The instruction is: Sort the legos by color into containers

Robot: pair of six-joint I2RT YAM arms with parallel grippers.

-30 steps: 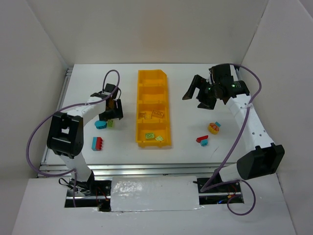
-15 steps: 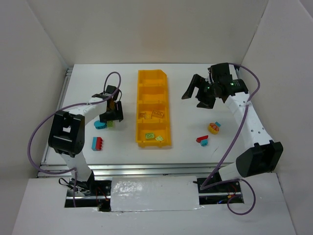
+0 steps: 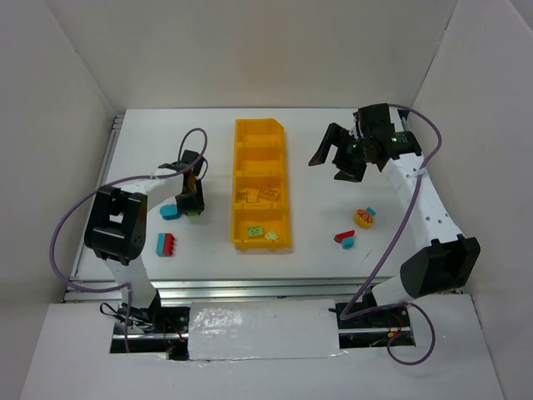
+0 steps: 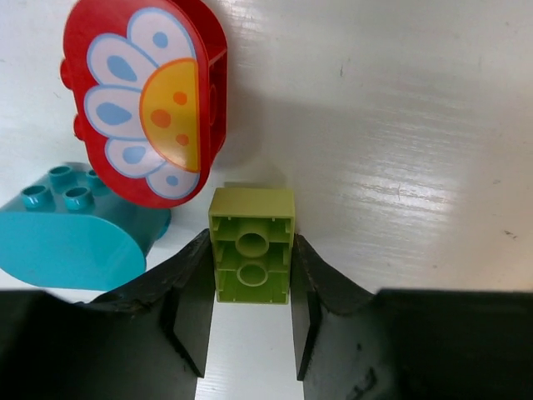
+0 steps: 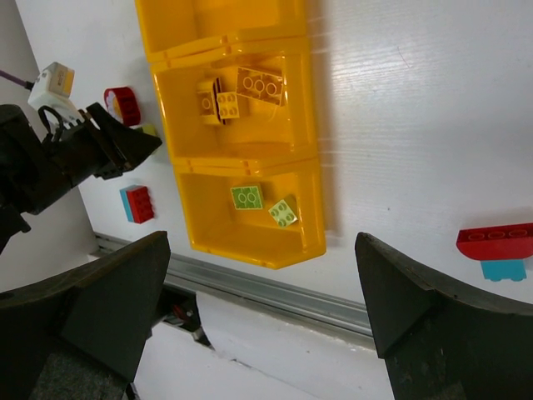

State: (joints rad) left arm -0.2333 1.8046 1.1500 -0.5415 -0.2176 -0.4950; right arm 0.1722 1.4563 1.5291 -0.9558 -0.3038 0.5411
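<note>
White tabletop [image 3: 333,200] under yellow-orange bin [image 3: 259,127], white walls [image 3: 250,50] around

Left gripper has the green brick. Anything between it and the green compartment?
Nothing visible. Bare table lies between the green brick, shut in the left gripper, and the bin; only the bin's wall must be cleared. The red brick and teal brick lie off that path.

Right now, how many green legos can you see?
3. One green lego and a second lie in the bin's end compartment nearest the arm bases; the third sits gripped between the left gripper's jaws, beside a red flower brick. Others may hide under the arms.
</note>
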